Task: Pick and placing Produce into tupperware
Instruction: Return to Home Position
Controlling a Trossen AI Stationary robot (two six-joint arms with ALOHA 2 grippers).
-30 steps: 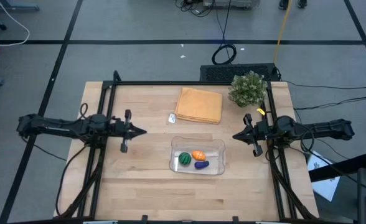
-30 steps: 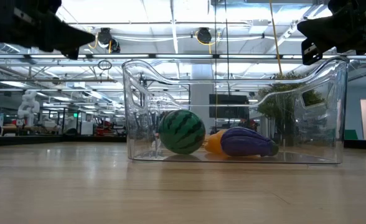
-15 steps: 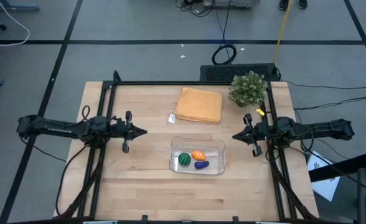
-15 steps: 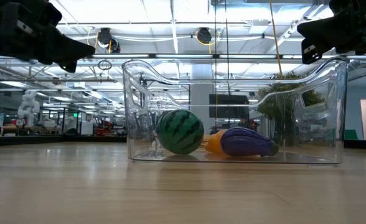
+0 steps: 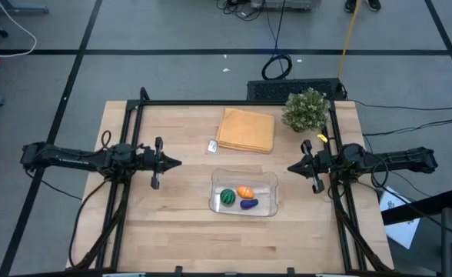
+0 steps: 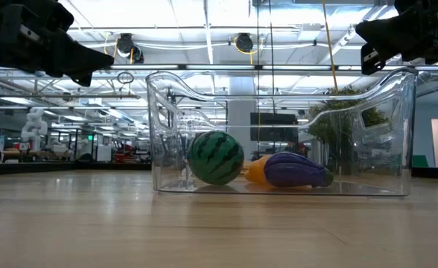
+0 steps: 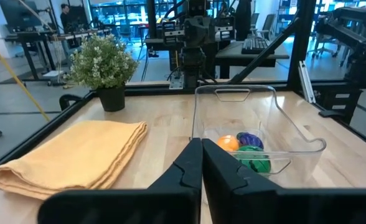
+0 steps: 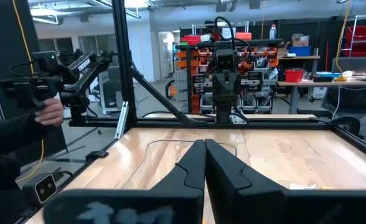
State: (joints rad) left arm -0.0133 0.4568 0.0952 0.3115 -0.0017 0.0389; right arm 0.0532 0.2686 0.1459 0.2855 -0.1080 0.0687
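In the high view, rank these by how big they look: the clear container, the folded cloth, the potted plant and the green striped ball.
Largest to smallest:
1. clear container, only narrowly ahead of the cloth
2. folded cloth
3. potted plant
4. green striped ball, clearly the smallest, lying inside the container

This is a robotics lab in a large open hall. In the high view a wooden table (image 5: 172, 223) in a black metal frame (image 5: 234, 102) stands on grey floor (image 5: 172, 31), with cables (image 5: 277, 68) at top centre. The low view shows strip lights (image 6: 204, 15) along its top. The right wrist view shows red storage bins (image 8: 363, 34) at upper right, a workbench (image 8: 307, 76) at right, and a person (image 8: 9, 143) at the left edge.
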